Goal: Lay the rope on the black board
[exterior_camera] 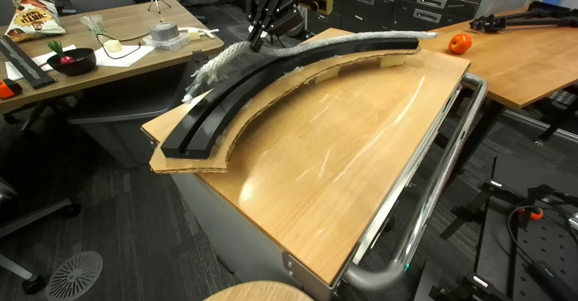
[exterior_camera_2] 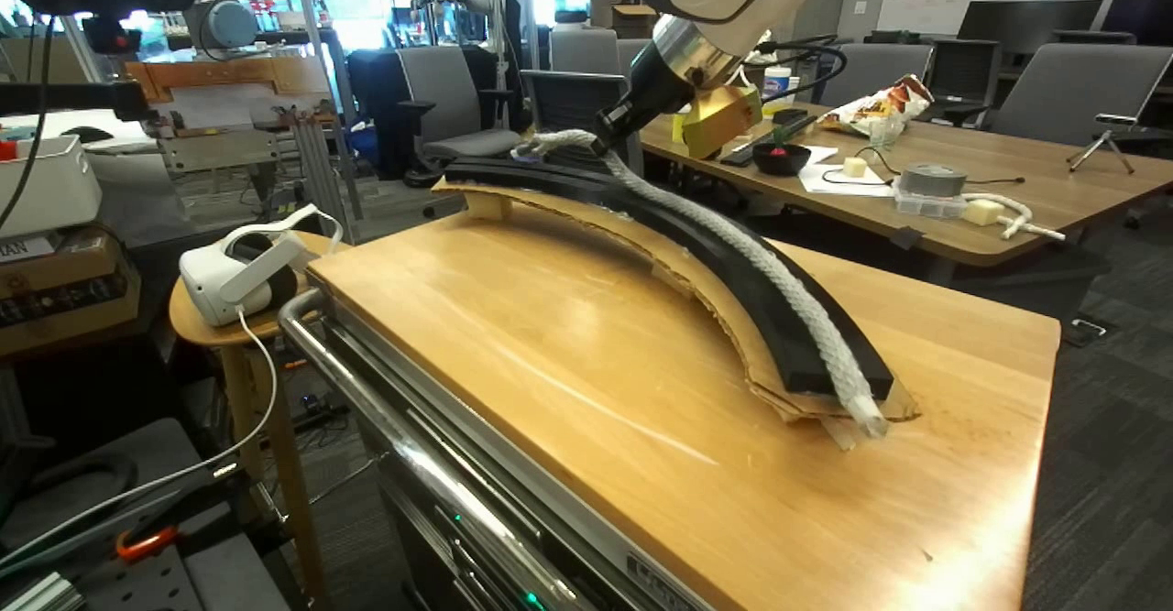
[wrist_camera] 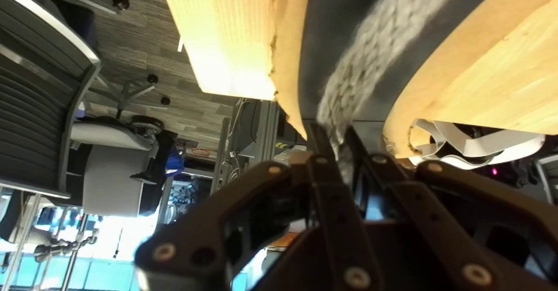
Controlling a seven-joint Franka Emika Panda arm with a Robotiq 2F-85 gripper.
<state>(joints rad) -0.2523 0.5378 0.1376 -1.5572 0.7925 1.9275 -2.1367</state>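
The pale braided rope (exterior_camera: 316, 45) runs along the curved black board (exterior_camera: 253, 95), as both exterior views show. My gripper (exterior_camera: 255, 43) is shut on the rope towards its frayed end. That end droops from the fingers beyond the board's outer edge, above the board's surface. In an exterior view, the far stretch of rope (exterior_camera_2: 788, 283) lies over the board (exterior_camera_2: 765, 318), and its tip pokes past the board's end. The wrist view has the rope (wrist_camera: 379, 46) leading along the board into the gripper (wrist_camera: 332, 131), pinched between both fingers. The part inside the jaws is mostly hidden.
The board sits on cardboard (exterior_camera: 253, 125) raised above the wooden tabletop (exterior_camera: 325, 134). A metal rail (exterior_camera: 420, 233) borders the cart. A side table holds a black bowl (exterior_camera: 74, 62) and tape roll (exterior_camera: 164, 32). A white headset (exterior_camera_2: 243, 272) rests on a stool.
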